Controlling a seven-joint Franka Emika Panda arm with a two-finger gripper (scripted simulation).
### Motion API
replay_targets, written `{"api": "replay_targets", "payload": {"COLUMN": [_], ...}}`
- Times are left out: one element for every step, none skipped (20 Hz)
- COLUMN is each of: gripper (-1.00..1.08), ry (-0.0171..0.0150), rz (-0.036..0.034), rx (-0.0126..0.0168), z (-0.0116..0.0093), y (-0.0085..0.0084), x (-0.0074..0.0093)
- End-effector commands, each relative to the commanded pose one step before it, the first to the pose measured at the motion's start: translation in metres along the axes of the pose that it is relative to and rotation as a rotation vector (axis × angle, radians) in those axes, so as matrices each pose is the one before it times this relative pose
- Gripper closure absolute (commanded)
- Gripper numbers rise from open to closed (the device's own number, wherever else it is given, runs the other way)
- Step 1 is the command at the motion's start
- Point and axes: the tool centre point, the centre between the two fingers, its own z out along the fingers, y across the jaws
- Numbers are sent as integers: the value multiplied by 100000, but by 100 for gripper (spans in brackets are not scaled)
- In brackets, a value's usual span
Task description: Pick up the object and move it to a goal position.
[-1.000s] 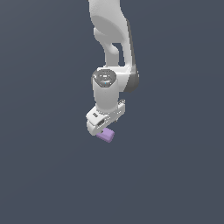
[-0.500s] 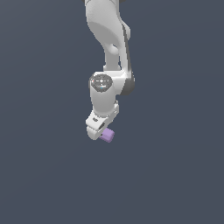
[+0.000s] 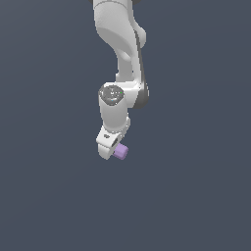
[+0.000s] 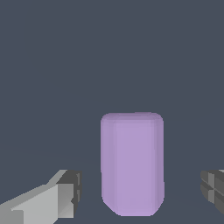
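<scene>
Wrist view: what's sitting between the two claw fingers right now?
The purple block sits between the fingers, with bare gaps on both sides. Neither finger touches it in the wrist view.

Light-purple block (image 4: 132, 164), white claw (image 3: 109, 146) (dark-grey fingertips (image 4: 73, 186)).

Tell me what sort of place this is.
A bare simulated scene, not a real room: flat featureless grey all around, a smooth white rendered arm with its claw, and one plain purple block.
</scene>
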Motion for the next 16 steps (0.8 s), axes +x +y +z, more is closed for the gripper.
{"api": "replay_targets", "payload": {"gripper": [-92,-92,-92,-92,-92,-92,-92,-92,-92,-92,-92,-92,-92,-92,-92,-92], "ry": [21,1,-16,0,0,0,1,0,1,2,2,2,0,3,0,0], "rz": [-1091,-69,456,0,0,0,-69,0,-69,-69,-69,-69,0,-98,0,0], "rx": [-57,-2,35,0,0,0,-3,0,-3,-2,-2,-2,0,-4,0,0], "z": [65,5,-19,38,114,190,263,339,411,482,552,590,524,443,368,290], "y": [30,1,-12,0,1,1,-18,0,-20,-21,-23,-22,-2,-21,11,18], "x": [-32,-2,3,-3,-7,-13,21,-23,10,4,-1,-4,-36,27,-19,-10]}}
